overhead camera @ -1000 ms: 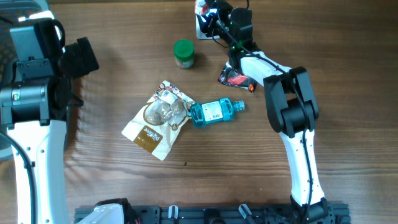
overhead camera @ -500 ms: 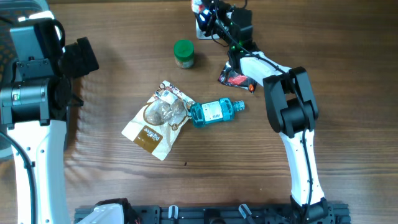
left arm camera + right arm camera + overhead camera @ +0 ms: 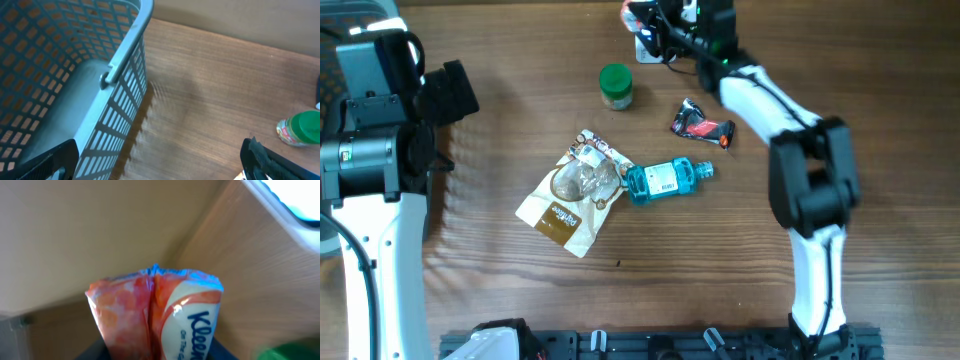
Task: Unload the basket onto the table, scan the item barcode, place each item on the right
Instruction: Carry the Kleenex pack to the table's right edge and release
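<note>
Your left arm (image 3: 388,250) and right arm (image 3: 815,270) show white links joined by bulky black housings; a thin black cable (image 3: 348,245) runs along the left.

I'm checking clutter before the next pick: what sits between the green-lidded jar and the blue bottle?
Nothing. In the overhead view only bare table separates the green-lidded jar from the blue bottle.

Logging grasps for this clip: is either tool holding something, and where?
The right tool grips a Kleenex tissue pack by one end; the left tool is open, empty.
</note>
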Controlling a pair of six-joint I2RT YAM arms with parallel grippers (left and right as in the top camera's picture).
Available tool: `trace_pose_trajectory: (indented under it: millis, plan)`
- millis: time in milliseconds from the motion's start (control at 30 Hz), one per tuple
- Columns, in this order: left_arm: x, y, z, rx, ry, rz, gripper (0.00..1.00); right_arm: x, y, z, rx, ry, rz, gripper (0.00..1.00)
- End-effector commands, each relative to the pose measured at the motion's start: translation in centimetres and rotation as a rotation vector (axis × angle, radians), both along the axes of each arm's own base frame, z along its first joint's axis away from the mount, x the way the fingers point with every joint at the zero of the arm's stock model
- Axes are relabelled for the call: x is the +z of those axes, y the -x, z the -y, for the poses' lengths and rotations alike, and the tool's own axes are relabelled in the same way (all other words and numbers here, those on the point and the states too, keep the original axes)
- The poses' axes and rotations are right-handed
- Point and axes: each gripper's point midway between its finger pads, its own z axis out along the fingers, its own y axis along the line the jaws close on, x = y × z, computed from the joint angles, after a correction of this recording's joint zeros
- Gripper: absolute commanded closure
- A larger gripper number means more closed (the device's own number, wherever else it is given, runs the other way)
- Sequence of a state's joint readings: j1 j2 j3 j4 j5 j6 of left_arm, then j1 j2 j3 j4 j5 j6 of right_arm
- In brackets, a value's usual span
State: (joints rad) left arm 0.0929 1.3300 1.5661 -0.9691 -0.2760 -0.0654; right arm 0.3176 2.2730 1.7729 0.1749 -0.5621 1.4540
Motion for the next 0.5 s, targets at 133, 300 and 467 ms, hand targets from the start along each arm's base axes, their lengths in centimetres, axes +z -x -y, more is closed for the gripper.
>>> trace_pose_trajectory:
  millis: [133, 300, 467]
  plan:
    - [0.8, 0.3, -0.4, 0.010, -0.012, 0.020, 0.00, 10.4, 8.6, 20.2, -0.516, 0.947, 0.009, 0.47]
    - [0.8, 0.3, -0.4, 0.010, -0.012, 0.019, 0.00, 8.9, 16.8, 33.5, -0.705, 1.232, -0.367, 0.49]
    - [0.8, 0.3, -0.4, 0.010, -0.012, 0.020, 0.00, 5.1, 21.6, 42.8, -0.809, 1.260, -0.654, 0.49]
